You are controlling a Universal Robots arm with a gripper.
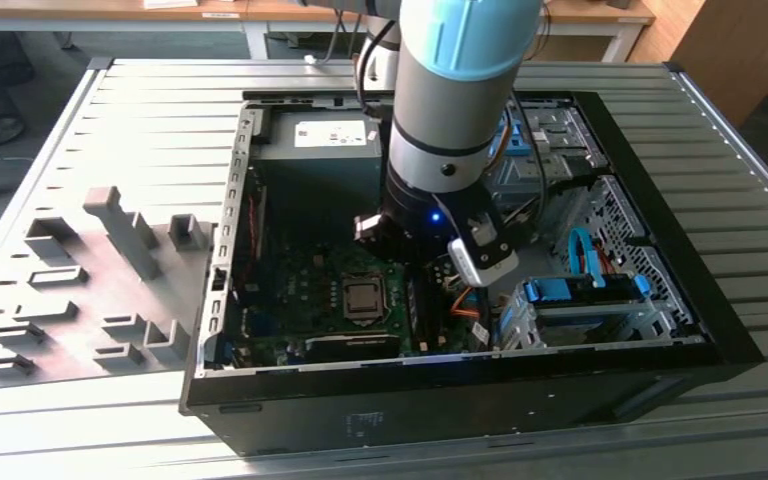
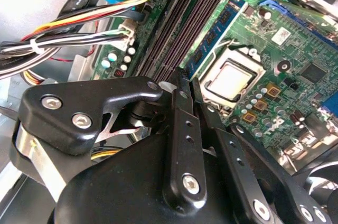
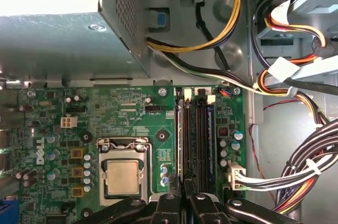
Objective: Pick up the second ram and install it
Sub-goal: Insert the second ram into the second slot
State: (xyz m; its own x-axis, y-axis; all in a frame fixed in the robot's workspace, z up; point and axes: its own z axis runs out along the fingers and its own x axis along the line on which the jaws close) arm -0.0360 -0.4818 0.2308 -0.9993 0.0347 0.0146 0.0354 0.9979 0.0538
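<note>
The ram (image 2: pixel 215 31) is a blue-green board with black chips. It stands on edge in the memory slot closest to the processor socket (image 2: pixel 229 78). In the first wrist view I see the ram (image 3: pixel 180 139) as a thin pale strip beside the empty black slots (image 3: pixel 200 139). My gripper (image 2: pixel 184 76) is shut, and nothing shows between its black fingers. Its tips hover at the near end of that ram; I cannot tell whether they touch it. In the exterior view the gripper (image 1: pixel 414 280) reaches down inside the open computer case (image 1: pixel 704 330) over the motherboard.
Bundles of coloured cables (image 3: pixel 296 176) run close beside the slots. The grey power supply box (image 3: pixel 68 44) sits past the board's far edge. A drive cage with blue parts (image 1: pixel 584 290) stands at the exterior view's right. A grey fixture plate with blocks (image 1: pixel 104 290) lies outside the case.
</note>
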